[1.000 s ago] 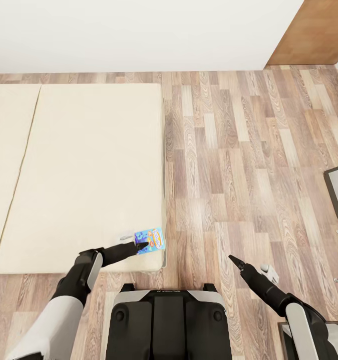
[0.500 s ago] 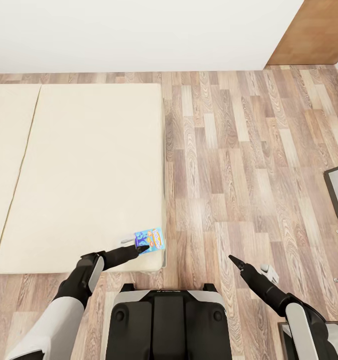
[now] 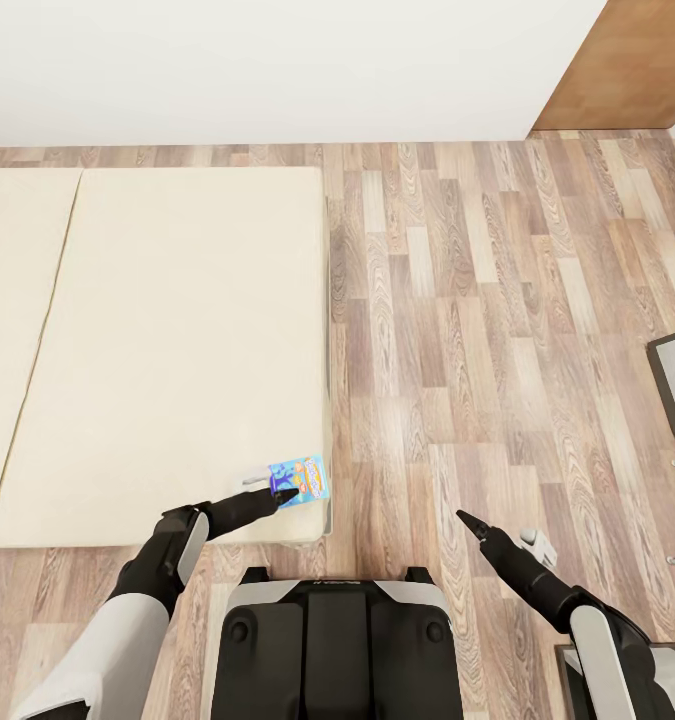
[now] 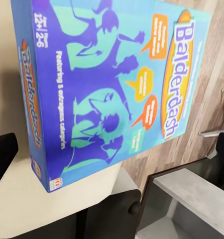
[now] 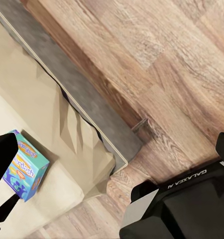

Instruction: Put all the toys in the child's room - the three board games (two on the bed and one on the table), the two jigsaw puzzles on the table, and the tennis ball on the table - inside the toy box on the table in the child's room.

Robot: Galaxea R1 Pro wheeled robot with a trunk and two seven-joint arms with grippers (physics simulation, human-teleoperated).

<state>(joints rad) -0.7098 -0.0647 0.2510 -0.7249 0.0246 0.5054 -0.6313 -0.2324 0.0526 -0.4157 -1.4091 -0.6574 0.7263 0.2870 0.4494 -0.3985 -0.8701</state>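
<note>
Flat blue rectangular "Balderdash" board game box [image 3: 300,479] sits at cream mattress [image 3: 167,340] corner; left gripper [image 3: 278,491] at its edge, jaws spread. Right gripper [image 3: 464,519] jaws: open.

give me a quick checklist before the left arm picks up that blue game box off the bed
1. Blue board game in view, lying flat: ok.
2. Box sits at the bed corner, by the edge: ok, though a nudge might slide it off.
3. Left gripper at the box's near side: ok.
4. Fingers spread wide in the left wrist view: ok.
5. Fingers actually touching the box: cannot tell.
6. Right gripper clear, over the floor: ok.
</note>
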